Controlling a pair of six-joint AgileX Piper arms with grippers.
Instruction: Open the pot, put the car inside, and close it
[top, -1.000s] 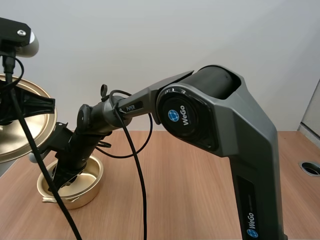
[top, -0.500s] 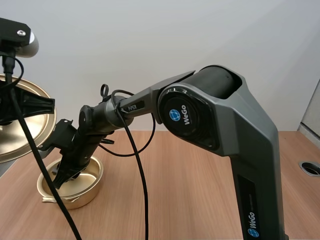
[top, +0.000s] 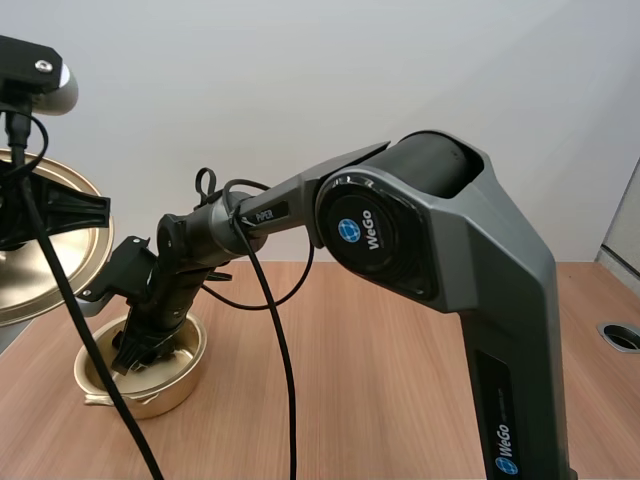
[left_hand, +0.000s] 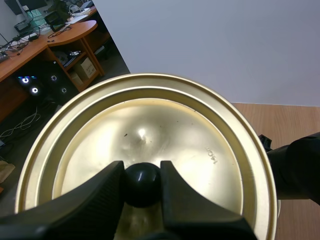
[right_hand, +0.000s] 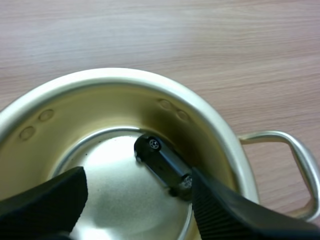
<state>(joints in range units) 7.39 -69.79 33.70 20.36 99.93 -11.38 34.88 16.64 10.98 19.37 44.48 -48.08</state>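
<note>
The wooden bench (top: 400, 380) carries the open pot (top: 172, 396) near its left end. Our right arm (top: 430, 230) reaches across and down to that pot, and our right hand (top: 140, 350) has its fingers down inside it. The lid (top: 40, 250) is off the pot, held tilted in the air to the pot's left. Our left hand (left_hand: 142, 175) is closed on the lid's black knob (left_hand: 142, 184), one finger pressed against each side. Our right hand's fingers (right_hand: 45, 200) stand wide apart with nothing pinched between them. The small black car (right_hand: 162, 162) lies on the pot's floor, against the wall on the side of the loop handle (right_hand: 285, 165).
</note>
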